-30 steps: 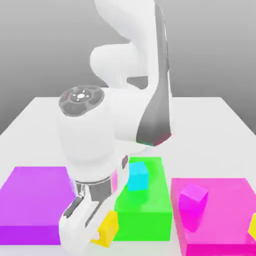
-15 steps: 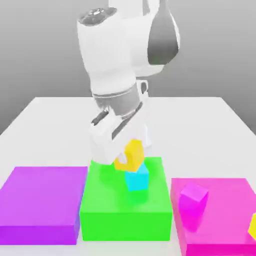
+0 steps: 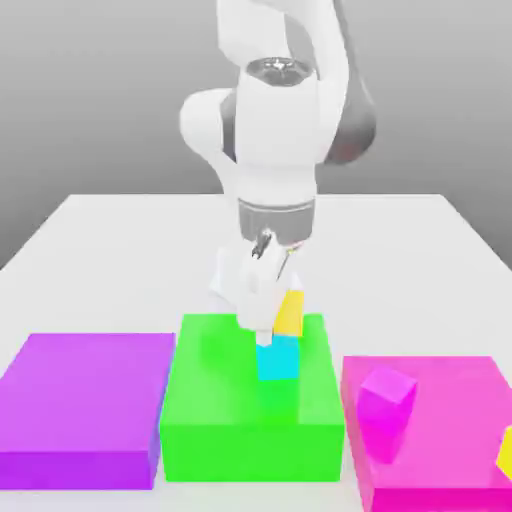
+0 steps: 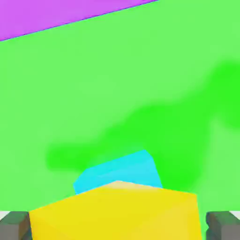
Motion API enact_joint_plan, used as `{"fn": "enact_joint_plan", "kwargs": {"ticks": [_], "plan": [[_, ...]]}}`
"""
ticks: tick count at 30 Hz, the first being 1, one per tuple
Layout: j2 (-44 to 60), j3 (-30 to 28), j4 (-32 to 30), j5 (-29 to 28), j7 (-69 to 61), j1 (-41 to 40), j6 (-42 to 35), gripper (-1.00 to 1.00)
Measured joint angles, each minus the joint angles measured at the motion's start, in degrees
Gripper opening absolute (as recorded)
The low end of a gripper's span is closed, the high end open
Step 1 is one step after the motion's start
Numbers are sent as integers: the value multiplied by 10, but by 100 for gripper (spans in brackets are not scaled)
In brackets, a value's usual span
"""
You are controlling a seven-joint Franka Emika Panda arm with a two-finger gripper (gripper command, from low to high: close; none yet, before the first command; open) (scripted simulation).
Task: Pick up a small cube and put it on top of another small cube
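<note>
My gripper hangs low over the green slab, which sits on the white counter between the purple slab on the exterior view's left and the magenta slab on its right. The yellow cube rests on top of the cyan cube, and the cyan cube stands on the green slab, toward its far right part. In the hand view the yellow cube lies between my fingers, which are spread wide to either side of it; there seems to be a slim gap at each side, though the pads sit at the picture's edge and I cannot be sure they are fully clear of it. A small magenta cube sits tilted on the magenta slab, well apart from the stack
</note>
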Motion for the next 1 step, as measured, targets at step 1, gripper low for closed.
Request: {"fn": "enact_joint_plan", "kwargs": {"ticks": [1], "plan": [[0, 0, 0, 0, 0, 0, 0, 100]]}}
